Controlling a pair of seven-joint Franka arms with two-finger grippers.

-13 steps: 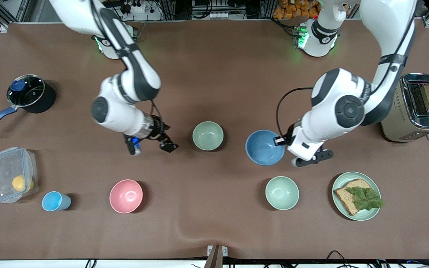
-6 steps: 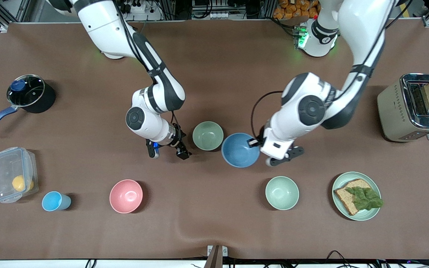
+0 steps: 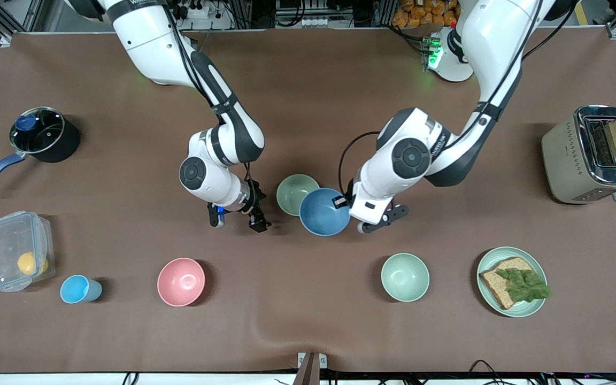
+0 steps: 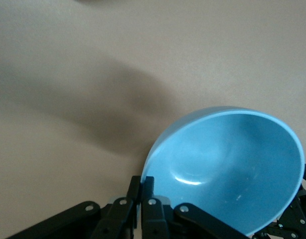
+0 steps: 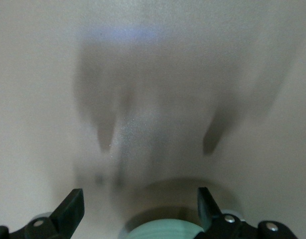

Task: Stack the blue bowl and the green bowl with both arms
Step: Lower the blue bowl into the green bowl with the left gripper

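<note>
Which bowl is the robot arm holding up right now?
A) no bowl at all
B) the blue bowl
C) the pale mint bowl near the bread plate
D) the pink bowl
B: the left gripper is pinched on the rim of the round, matte medium-blue bowl, carrying it so it overlaps the dull sage-green bowl, while the right gripper waits open beside that green bowl, holding nothing.

We see the round matte medium-blue bowl (image 3: 324, 212) overlapping the round sage-green bowl (image 3: 293, 192), over its rim nearer the front camera. The paler mint bowl (image 3: 405, 277) lies nearer still, toward the left arm's end.
</note>
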